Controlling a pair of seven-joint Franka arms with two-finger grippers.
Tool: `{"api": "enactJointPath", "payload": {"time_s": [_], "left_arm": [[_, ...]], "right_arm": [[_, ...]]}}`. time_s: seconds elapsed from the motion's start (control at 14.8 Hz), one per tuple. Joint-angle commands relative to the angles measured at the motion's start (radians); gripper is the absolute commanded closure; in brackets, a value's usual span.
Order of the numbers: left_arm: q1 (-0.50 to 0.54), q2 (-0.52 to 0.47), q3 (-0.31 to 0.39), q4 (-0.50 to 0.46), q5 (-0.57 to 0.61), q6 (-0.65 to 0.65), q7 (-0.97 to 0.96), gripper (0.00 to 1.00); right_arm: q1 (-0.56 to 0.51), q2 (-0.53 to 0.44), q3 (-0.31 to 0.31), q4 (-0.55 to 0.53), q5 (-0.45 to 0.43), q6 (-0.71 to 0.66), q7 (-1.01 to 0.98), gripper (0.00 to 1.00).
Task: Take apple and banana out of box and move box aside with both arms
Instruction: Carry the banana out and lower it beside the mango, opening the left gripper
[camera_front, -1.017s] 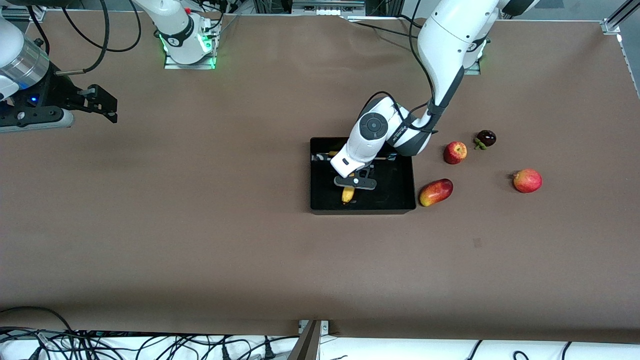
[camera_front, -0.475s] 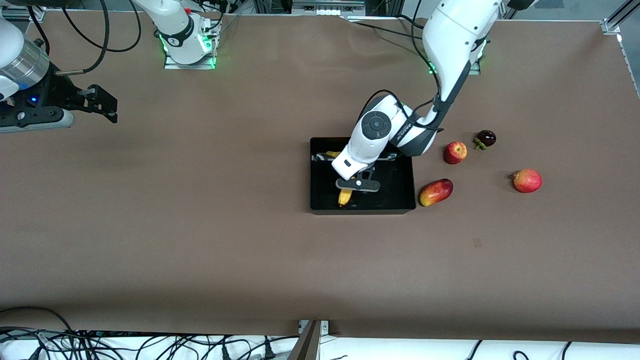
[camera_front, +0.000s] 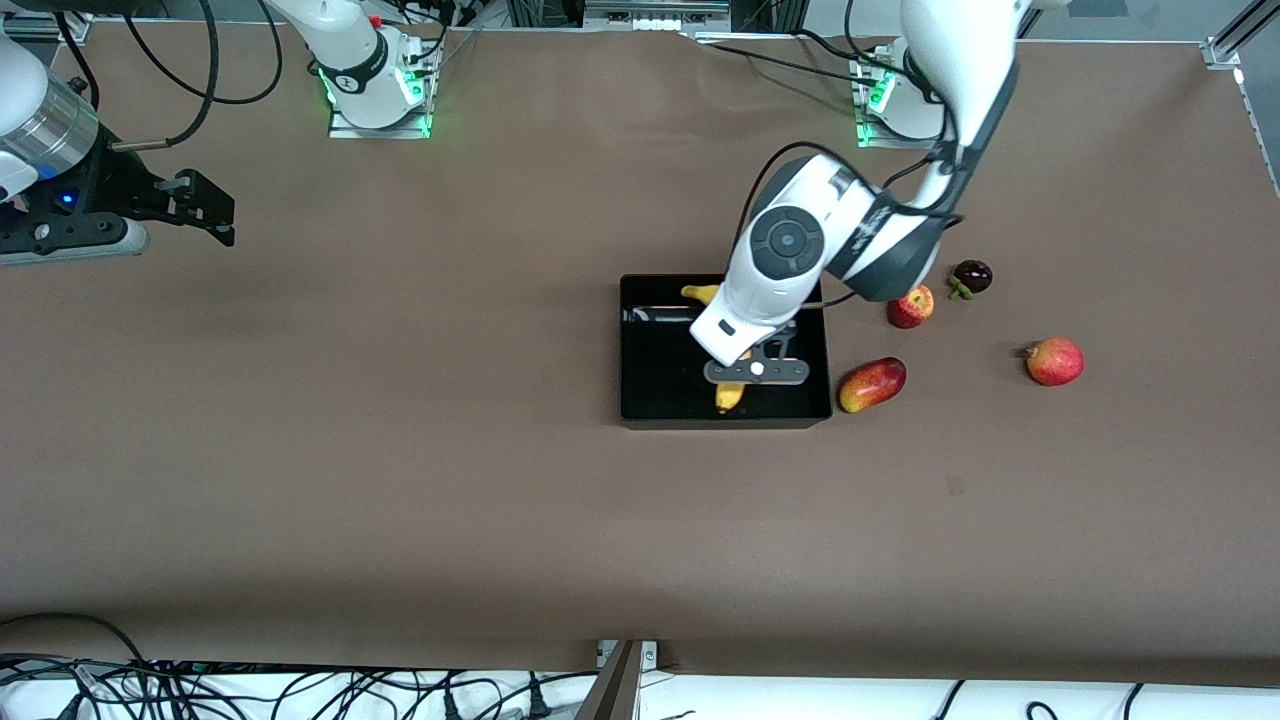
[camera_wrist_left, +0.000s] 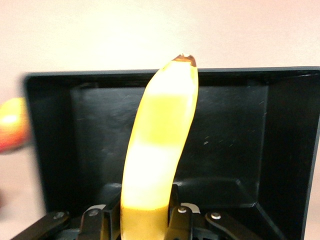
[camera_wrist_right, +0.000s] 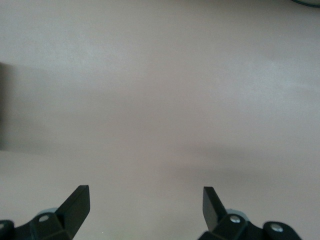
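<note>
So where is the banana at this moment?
The banana is held in the left gripper over the black tray, near the tray's middle. The right gripper waits open.

**Finishes, quick notes**

Box: glossy black plastic, faint scuffs on the floor ahead of the left gripper's fingers. Banana, clamped betw. those fingers: smooth, waxy yellow skin w/ dry brown tip. Fingers: matt black w/ small metal screws. Table under the right gripper: matt brown, paper-like. Arm shells: smooth white plastic.
</note>
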Motion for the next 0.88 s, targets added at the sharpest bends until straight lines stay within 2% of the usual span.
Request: {"api": "enactJointPath", "payload": {"time_s": [0.0,0.27,0.47,0.61,0.81], "left_arm": [[0.119,-0.027,-0.007,0.040,-0.004,-0.118,0.228,1.00],[0.268,-0.042,-0.003,0.026,0.010,-0.201,0.578,1.00],[0.394,-0.038,0.005,-0.023,0.033,-0.192,0.845,1.00],[0.454,-0.034,0.005,-0.081,0.088,-0.122,0.968,1.00],[0.535,-0.034,0.005,-0.229,0.131,0.083,1.103,1.00]], "right_arm": [[-0.014,0.008,0.011,0.019,-0.015,-0.005,-0.005,0.00],[-0.014,0.011,0.011,0.019,-0.027,0.001,-0.005,0.00],[-0.011,0.011,0.012,0.019,-0.024,0.010,-0.005,0.00],[-0.014,0.013,0.009,0.019,-0.019,0.006,-0.005,0.00],[-0.012,0.013,0.011,0.021,-0.015,0.009,-0.003,0.00]]}}
